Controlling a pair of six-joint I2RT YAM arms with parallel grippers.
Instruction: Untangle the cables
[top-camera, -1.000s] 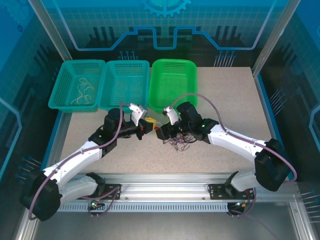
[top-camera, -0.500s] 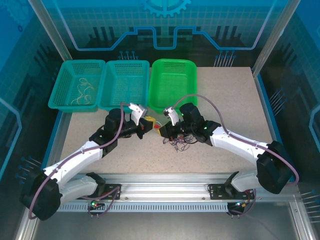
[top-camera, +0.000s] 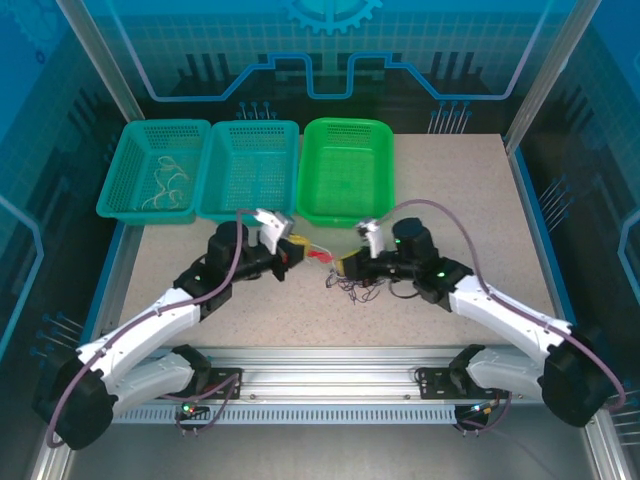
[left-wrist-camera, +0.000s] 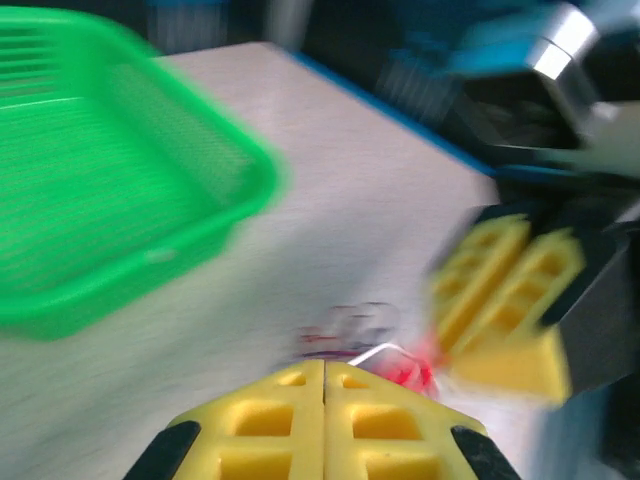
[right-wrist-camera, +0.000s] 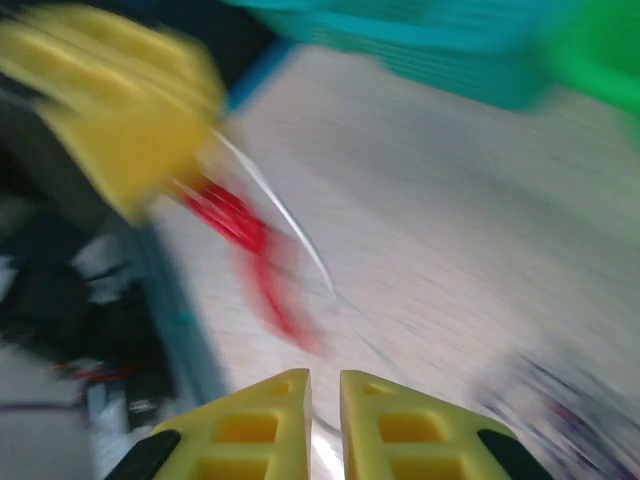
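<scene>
Strands of cream cable (top-camera: 168, 180) lie in a teal basket (top-camera: 112, 195); a dark clump (top-camera: 355, 288) remains on the tabletop (top-camera: 470, 200). The left tool (top-camera: 297, 247) pinches a red cable (top-camera: 322, 256); whether the right tool (top-camera: 345, 266) grips anything cannot be told.

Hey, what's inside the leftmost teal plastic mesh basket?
A few loose cream-white cable strands lie on its floor. The basket has a near wall that hides the strip of floor right behind it.
</scene>
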